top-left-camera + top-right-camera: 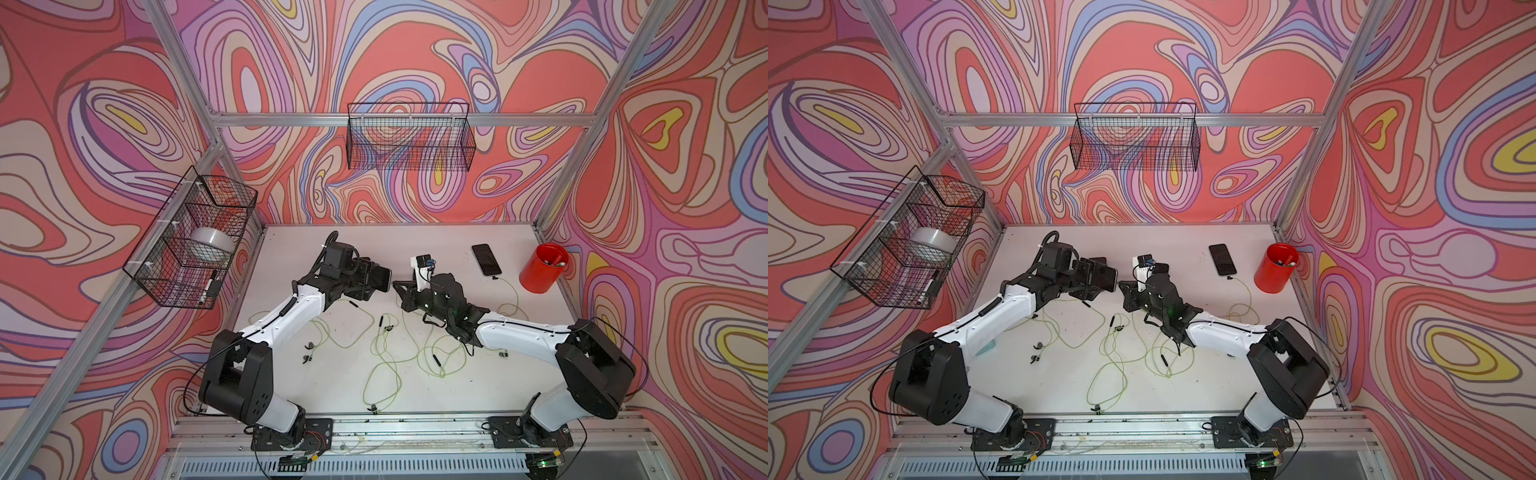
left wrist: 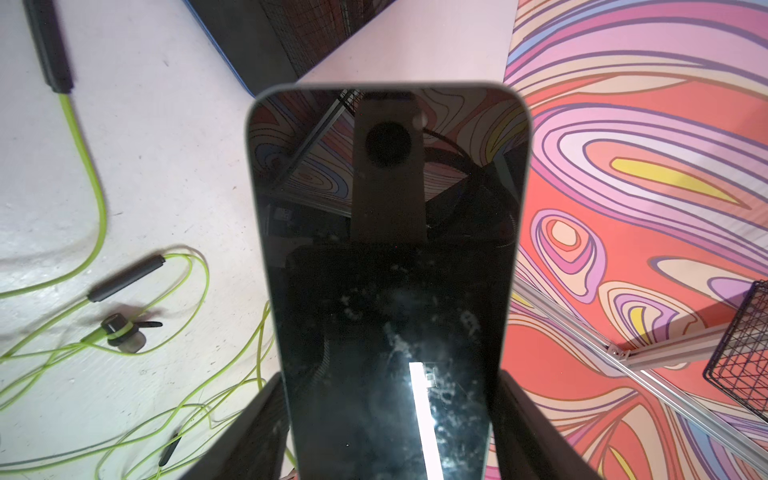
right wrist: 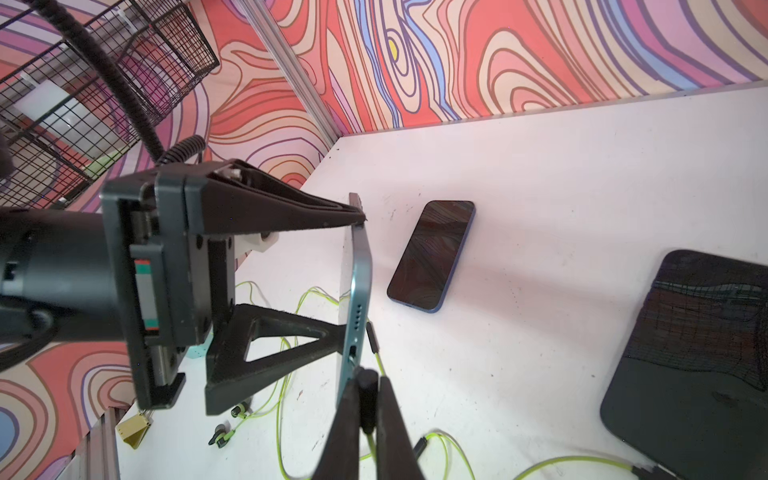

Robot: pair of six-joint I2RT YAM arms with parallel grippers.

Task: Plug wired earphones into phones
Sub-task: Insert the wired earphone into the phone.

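Right wrist view: the plug (image 3: pixel 368 397), small, hard and dark, sits pinched in the right gripper (image 3: pixel 367 384), just beside the port (image 3: pixel 352 353) of the phone (image 3: pixel 358 307). The phone looks like a stiff, glossy, slippery slab, which the left gripper (image 3: pixel 351 276) clamps by its long edges above the matte table (image 3: pixel 540 166). Limp green cables (image 3: pixel 573 459) should drag little.

My left gripper (image 1: pixel 376 280) holds a phone (image 1: pixel 385 277) above the table's (image 1: pixel 291 245) middle. My right gripper (image 3: pixel 368 380), with a plug (image 3: pixel 368 403), is just right of it. Near the far right corner lies a second phone (image 1: pixel 486 259), with a cup (image 1: pixel 542 268) right of it at the edge. The earphones (image 1: pixel 386 357) lie spread toward the near edge.
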